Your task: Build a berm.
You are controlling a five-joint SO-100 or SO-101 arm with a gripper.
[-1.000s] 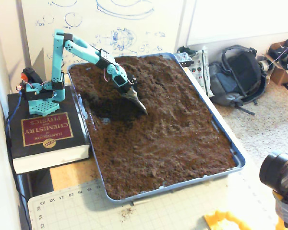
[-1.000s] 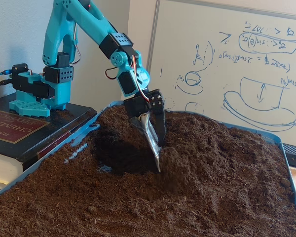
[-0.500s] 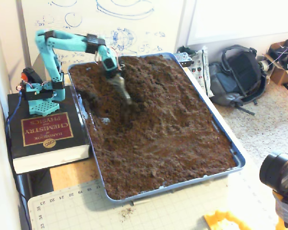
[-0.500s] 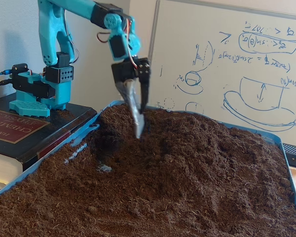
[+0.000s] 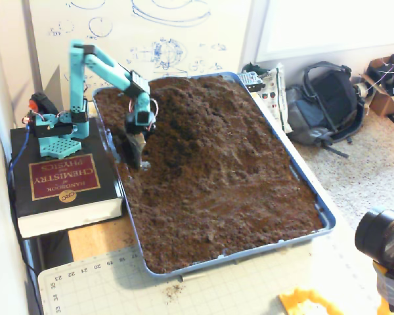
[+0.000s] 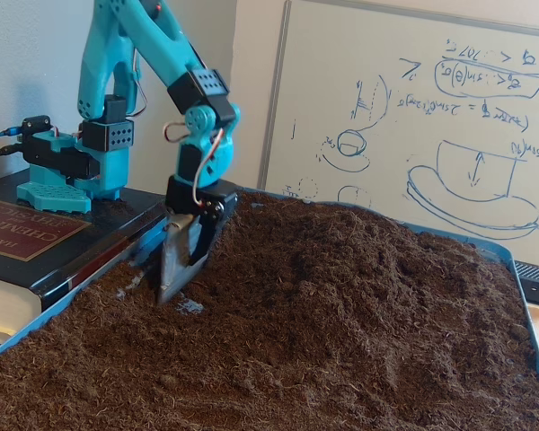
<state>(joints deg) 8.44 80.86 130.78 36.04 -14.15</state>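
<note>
Digging in: we see the tool (image 5: 135, 156) planted tip-down in soil by the tray (image 5: 323, 209) edge nearest the arm.
Tool state: we cannot tell whether it is spread or pressed together.
Berm (image 5: 207, 108): just beside the tool, toward the tray's middle and far end.
Long axis: we judge it runs roughly along the tray's length.
Bench (image 5: 92, 237): carries tray and book (image 5: 60, 180).
</note>
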